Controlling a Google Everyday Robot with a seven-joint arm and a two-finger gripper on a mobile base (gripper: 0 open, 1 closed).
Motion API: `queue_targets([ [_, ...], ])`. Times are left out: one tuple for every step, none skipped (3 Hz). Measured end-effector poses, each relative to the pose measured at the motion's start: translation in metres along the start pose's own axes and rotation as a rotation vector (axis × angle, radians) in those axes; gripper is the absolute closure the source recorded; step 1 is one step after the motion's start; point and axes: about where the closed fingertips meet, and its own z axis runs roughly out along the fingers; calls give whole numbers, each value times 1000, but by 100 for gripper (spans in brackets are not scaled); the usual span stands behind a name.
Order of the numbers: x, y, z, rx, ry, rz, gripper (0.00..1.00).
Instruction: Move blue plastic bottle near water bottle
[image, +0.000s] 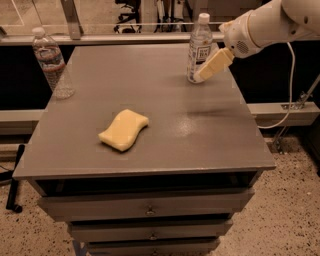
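camera view | end effector (202, 75) beside blue plastic bottle (200, 45) | water bottle (51, 62) far left

Single raised camera faces the table (200, 135); jaws by its far edge.

Grey table (150, 75) with drawers (145, 205), speckled floor (295, 215), pale ledge (280, 111) behind, dim warm light

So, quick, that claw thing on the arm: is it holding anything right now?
Gripper: low beside the white-labelled bottle at the far right of the table; it is open and holding nothing.
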Motion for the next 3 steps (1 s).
queue_targets([
  [-3, -32, 21, 60, -81, 42, 0],
  [-6, -47, 34, 74, -171, 111, 0],
  [-10, -51, 45, 52, -265, 216, 0],
])
